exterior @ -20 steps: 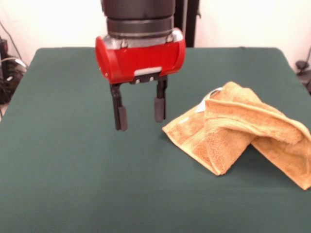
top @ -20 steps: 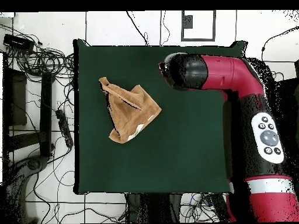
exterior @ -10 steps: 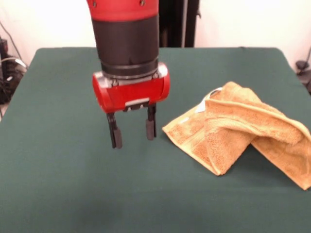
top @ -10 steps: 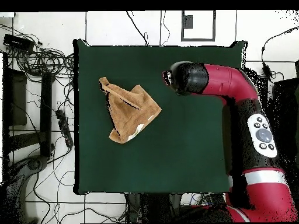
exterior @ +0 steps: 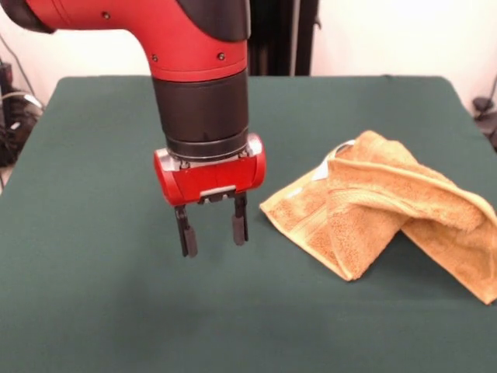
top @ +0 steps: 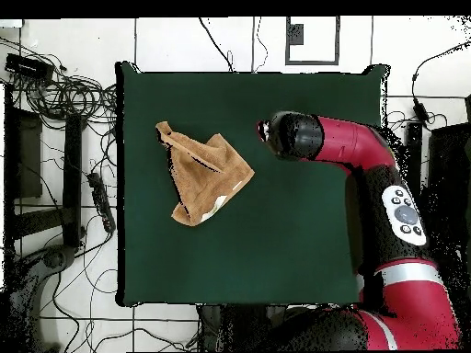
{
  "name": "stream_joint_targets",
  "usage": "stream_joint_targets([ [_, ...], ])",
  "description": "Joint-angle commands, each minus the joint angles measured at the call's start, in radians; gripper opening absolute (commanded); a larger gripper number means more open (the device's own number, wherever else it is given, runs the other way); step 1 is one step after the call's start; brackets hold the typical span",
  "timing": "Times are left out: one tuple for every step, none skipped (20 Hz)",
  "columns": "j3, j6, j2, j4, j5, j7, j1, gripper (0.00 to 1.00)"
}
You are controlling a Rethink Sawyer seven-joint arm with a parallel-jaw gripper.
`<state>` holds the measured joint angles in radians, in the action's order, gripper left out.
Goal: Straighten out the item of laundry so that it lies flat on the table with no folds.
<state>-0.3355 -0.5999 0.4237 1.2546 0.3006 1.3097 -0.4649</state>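
Hovering, front view: my hand [exterior: 212,235] hangs over bare desk [exterior: 93,295], fingers apart, nothing between them.
Towel, front view: the towel [exterior: 388,214] lies crumpled, one thick fold over another, its nearest corner just beside my hand, not touching.
Risk, front view: pinching that corner could catch both layers, because the folds overlap; the bundle would then drag along whole instead of opening.
Overhead view: my hand sits hidden under the wrist [top: 292,135], so I cannot tell its fingers here.
Towel, overhead view: the towel [top: 202,176] lies toward the desk's [top: 276,257] cable-side edge, near my wrist; pulling outward could slide it off.
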Motion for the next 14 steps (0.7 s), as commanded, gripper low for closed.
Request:
stream_joint_targets([
  [0.05, 0.062, 0.048, 0.211, -0.072, 0.334, 0.059, 1.0],
  [0.06, 0.063, 0.062, 0.225, -0.079, 0.337, 0.065, 1.0],
  [0.07, 0.062, 0.076, 0.239, -0.087, 0.338, 0.071, 1.0],
  [0.079, 0.059, 0.086, 0.248, -0.096, 0.338, 0.077, 1.0],
  [0.086, 0.058, 0.095, 0.256, -0.103, 0.336, 0.081, 1.0],
  [0.092, 0.059, 0.102, 0.263, -0.11, 0.333, 0.085, 1.0],
  [0.096, 0.061, 0.107, 0.267, -0.116, 0.328, 0.087, 1.0],
  [0.102, 0.058, 0.115, 0.273, -0.121, 0.324, 0.091, 1.0],
  [0.108, 0.056, 0.123, 0.278, -0.126, 0.321, 0.094, 1.0],
  [0.115, 0.05, 0.134, 0.283, -0.131, 0.319, 0.097, 1.0],
  [0.125, 0.041, 0.148, 0.291, -0.137, 0.318, 0.103, 1.0],
  [0.136, 0.035, 0.163, 0.301, -0.145, 0.315, 0.109, 1.0],
  [0.146, 0.029, 0.179, 0.311, -0.15, 0.318, 0.114, 1.0],
  [0.155, 0.031, 0.19, 0.323, -0.155, 0.32, 0.118, 1.0],
])
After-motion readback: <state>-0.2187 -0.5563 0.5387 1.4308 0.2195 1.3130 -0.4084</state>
